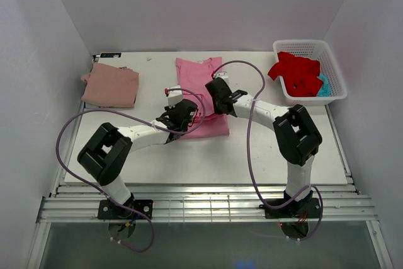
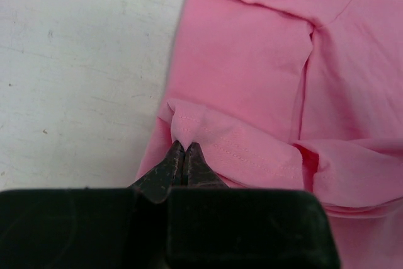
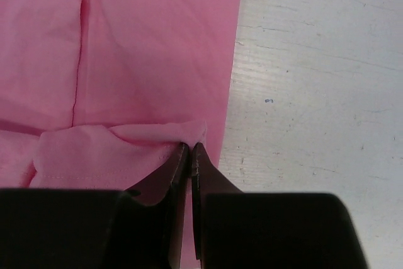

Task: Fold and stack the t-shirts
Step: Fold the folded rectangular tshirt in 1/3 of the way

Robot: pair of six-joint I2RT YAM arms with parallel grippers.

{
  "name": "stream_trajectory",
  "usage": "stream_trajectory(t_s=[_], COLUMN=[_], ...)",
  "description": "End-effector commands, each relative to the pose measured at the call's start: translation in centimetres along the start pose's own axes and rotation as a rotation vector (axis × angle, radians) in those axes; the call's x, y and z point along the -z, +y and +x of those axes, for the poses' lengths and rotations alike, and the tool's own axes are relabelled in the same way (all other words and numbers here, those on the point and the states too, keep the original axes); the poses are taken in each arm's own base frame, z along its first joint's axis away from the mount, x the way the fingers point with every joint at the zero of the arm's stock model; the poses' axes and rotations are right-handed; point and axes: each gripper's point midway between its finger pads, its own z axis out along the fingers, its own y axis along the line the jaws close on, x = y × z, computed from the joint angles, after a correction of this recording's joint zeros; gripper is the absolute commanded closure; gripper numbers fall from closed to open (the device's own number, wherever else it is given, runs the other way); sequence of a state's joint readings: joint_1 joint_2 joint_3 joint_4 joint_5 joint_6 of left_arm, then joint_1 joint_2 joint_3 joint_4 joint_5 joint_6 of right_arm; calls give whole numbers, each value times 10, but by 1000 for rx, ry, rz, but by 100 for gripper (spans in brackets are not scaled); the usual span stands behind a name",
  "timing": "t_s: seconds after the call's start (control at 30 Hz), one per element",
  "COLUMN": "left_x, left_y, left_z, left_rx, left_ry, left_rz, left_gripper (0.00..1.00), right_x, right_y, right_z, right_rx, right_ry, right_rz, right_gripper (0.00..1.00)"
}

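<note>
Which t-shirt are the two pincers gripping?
The bright pink cloth t-shirt mid-table; the dusty rose one lies folded left, the red one in the white plastic basket.

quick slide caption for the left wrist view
Left gripper shut on a hemmed corner of the bright pink t-shirt, white table alongside.

1 white latticed basket [image 1: 301, 43] (far right) on the table [image 1: 189, 162].

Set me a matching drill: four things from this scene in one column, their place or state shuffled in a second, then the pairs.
1 pink t-shirt
2 dusty rose t-shirt
3 red t-shirt
4 left gripper

A in the white basket
B shut on a pink hem
C folded, far left of the table
D lying mid-table

Pairs: 1-D, 2-C, 3-A, 4-B
</note>
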State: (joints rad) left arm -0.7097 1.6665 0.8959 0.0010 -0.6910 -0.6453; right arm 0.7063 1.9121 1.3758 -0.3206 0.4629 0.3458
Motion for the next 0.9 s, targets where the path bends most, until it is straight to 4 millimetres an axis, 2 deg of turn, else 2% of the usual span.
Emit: stream_trajectory(t_s=[0.0,0.23,0.43,0.87], left_x=[-1,-18,-34,-49], left_y=[-12,-18,-15,-16], left_z=[-35,-37,-33,-50], left_rx=[45,42,44,59], left_ry=[-69,-52,-40,-67], left_rz=[37,47,36,39], left_gripper=[100,100,100,100], right_x=[0,-9,-23,-41], right_y=[0,-3,-12,-24], right_z=[-29,-43,-46,-59], right_rx=[-6,-7,-8,-20], right_ry=[-58,-69,-56,-51], right_rz=[-14,-17,-7,1], right_gripper=[92,92,92,92])
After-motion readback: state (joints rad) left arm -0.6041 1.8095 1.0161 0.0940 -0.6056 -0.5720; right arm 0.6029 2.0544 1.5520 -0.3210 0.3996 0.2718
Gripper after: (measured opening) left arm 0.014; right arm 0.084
